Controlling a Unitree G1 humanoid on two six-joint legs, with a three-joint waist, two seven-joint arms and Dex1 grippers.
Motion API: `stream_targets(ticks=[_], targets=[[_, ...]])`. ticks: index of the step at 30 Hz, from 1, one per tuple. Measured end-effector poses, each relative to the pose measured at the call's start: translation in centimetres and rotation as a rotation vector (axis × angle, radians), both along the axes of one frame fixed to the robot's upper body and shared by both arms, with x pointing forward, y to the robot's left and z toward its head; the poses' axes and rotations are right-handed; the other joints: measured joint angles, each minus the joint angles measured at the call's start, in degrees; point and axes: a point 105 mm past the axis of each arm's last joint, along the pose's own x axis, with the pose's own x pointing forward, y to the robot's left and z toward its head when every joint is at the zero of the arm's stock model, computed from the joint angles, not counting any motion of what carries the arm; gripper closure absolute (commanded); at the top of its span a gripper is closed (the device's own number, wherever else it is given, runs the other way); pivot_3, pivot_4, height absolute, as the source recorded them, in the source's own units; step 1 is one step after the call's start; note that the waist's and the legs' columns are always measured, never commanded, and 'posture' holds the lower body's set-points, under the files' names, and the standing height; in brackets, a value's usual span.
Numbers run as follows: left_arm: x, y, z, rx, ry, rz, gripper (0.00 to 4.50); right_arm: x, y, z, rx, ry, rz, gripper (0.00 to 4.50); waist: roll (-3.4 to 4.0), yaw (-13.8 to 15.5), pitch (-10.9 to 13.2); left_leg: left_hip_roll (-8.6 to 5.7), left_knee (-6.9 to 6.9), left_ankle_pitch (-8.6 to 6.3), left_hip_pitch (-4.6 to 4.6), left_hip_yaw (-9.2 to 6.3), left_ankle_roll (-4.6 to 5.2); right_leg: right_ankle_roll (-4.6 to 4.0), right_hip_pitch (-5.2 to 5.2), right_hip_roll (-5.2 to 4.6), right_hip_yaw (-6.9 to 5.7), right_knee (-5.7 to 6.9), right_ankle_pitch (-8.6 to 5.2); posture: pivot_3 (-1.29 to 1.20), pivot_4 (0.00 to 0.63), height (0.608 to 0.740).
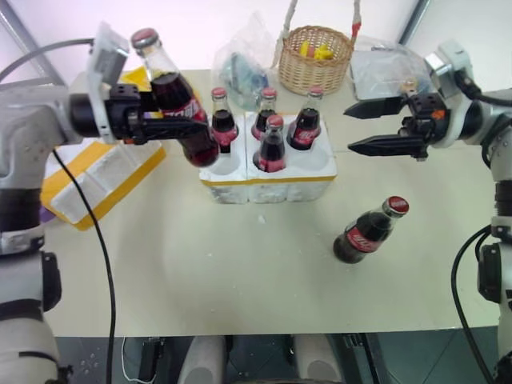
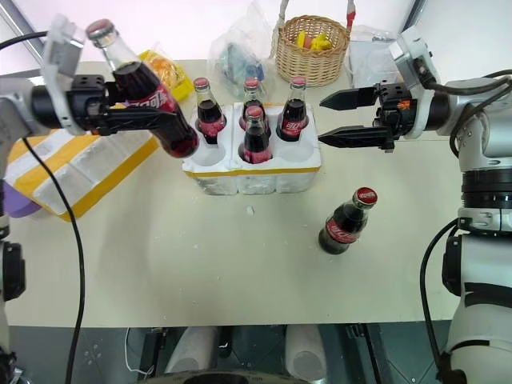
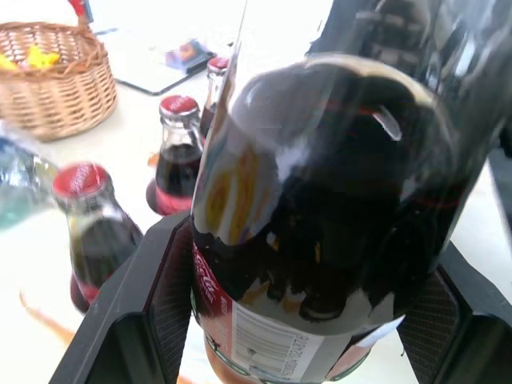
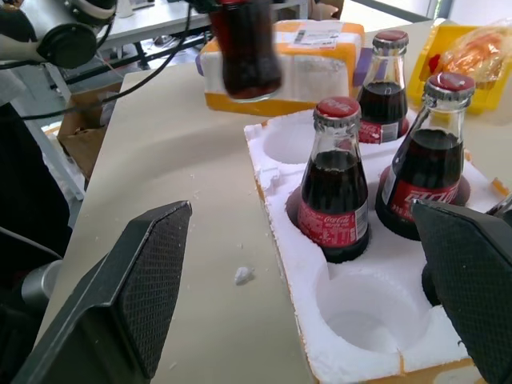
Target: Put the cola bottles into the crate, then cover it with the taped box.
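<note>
The left pincer (image 1: 160, 112) is clamped round the body of a cola bottle (image 1: 172, 96), which hangs tilted in the air with its cap leaning back toward the arm; held by the middle like this, its base is free to drop into a hole; the crate (image 1: 268, 180) sits just beyond and below the fingertips, four bottles (image 1: 272, 146) already standing in it, with two holes empty, one at the near corner on this pincer's side, probably the target; the taped box (image 1: 100, 180) lies below and behind the left pincer, out of the way until needed as a cover; the right pincer (image 1: 386, 124) hangs wide open and empty beside the crate's other end; the last bottle (image 1: 370, 230) stands upright on the table (image 1: 200, 272), below that pincer and toward the robot, likely its next pick
</note>
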Motion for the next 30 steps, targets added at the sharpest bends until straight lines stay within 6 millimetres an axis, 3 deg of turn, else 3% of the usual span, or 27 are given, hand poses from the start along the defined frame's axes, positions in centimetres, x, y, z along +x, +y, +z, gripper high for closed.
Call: stream_targets(ticks=[6, 16, 18, 20, 27, 30], targets=[[3.1, -1.1, -2.7, 0.027, 0.049, 0.014, 1.76, -0.1, 0.1, -0.4, 0.005, 0.008, -0.011, 0.00, -0.01, 0.0, 0.0, 0.00, 0.01, 0.00, -0.03, -0.01, 0.01, 0.00, -0.03, 0.01, 0.00, 0.00, 0.00, 0.00, 0.150, 0.737], [3.8, -2.4, -5.8, 0.118, 0.079, -0.042, 1.76, -0.3, -0.2, -0.5, 0.030, 0.008, -0.037, 0.00, -0.01, 0.2, 0.0, 0.00, 0.04, 0.00, -0.06, -0.02, 0.01, 0.00, -0.05, 0.01, 0.00, 0.03, 0.00, 0.00, 0.150, 0.737], [3.9, -2.8, -6.3, 0.144, 0.076, -0.052, 0.72, -0.3, -0.2, -0.7, 0.033, 0.012, -0.042, 0.00, -0.01, 0.2, 0.0, 0.00, 0.04, 0.00, -0.06, -0.02, 0.00, 0.00, -0.05, 0.01, 0.01, 0.02, 0.00, 0.00, 0.150, 0.737], [3.9, -3.0, -6.4, 0.153, 0.066, -0.059, 0.06, -0.2, -0.1, -0.7, 0.036, 0.012, -0.042, 0.00, -0.01, 0.1, 0.0, 0.00, 0.04, 0.00, -0.05, -0.02, 0.00, 0.00, -0.05, 0.01, 0.01, 0.03, 0.00, 0.00, 0.150, 0.737], [3.8, -2.4, -7.6, 0.163, 0.076, -0.047, 0.06, -0.1, -0.1, -0.8, 0.038, 0.012, -0.054, 0.00, -0.01, 0.1, 0.0, 0.01, 0.04, 0.00, -0.04, -0.03, 0.01, 0.00, -0.04, 0.01, 0.01, 0.05, 0.00, 0.00, 0.150, 0.737], [3.4, -1.0, -6.8, 0.133, 0.070, -0.013, 0.06, 0.0, -0.4, -1.1, 0.040, 0.010, -0.074, 0.00, -0.01, 0.0, 0.0, 0.01, 0.03, 0.00, -0.05, -0.03, 0.01, 0.00, -0.05, 0.01, 0.00, 0.04, 0.00, 0.00, 0.150, 0.737]])
